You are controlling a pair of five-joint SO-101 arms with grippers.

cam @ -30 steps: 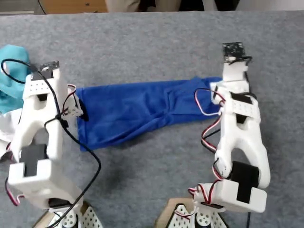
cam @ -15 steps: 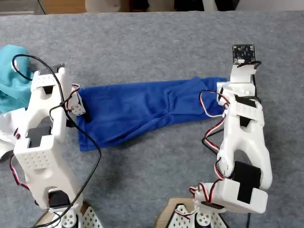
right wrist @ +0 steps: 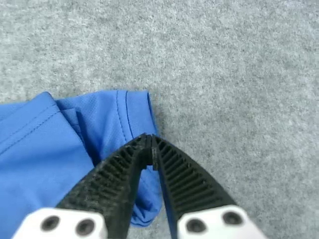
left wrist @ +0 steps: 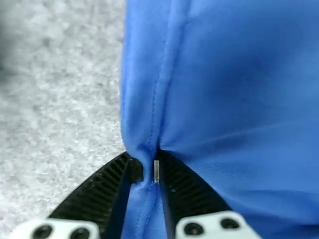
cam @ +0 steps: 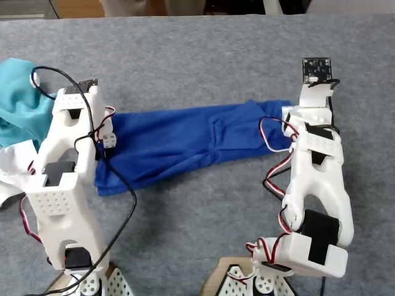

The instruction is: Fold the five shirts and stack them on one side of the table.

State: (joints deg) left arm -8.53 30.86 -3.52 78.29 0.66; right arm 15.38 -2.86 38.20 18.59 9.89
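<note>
- From the high view, I judge the task to be at an early stage. The blue shirt [cam: 191,145] lies mid-table as a long band, folded lengthwise but not yet folded short. It stretches between my left arm [cam: 65,160] and right arm [cam: 315,166].
- At the table's [cam: 203,55] left edge a teal shirt [cam: 21,111] sits crumpled, with a white cloth [cam: 12,166] loose just beside it. I see no neat stack, so those and the remaining shirts are left to do.
- The band is smooth along its far edge. Its near edge runs slanted, with soft creases in the middle.
- In the left wrist view, the left gripper [left wrist: 145,169] is narrowed tight on a seamed fold of the blue shirt, cloth bunched between the tips.
- In the right wrist view, the right gripper [right wrist: 149,144] has its tips pinched together at the shirt's hemmed end. Blue cloth shows only beneath the fingers, so I take the gripper as empty. Bare table lies beyond.
</note>
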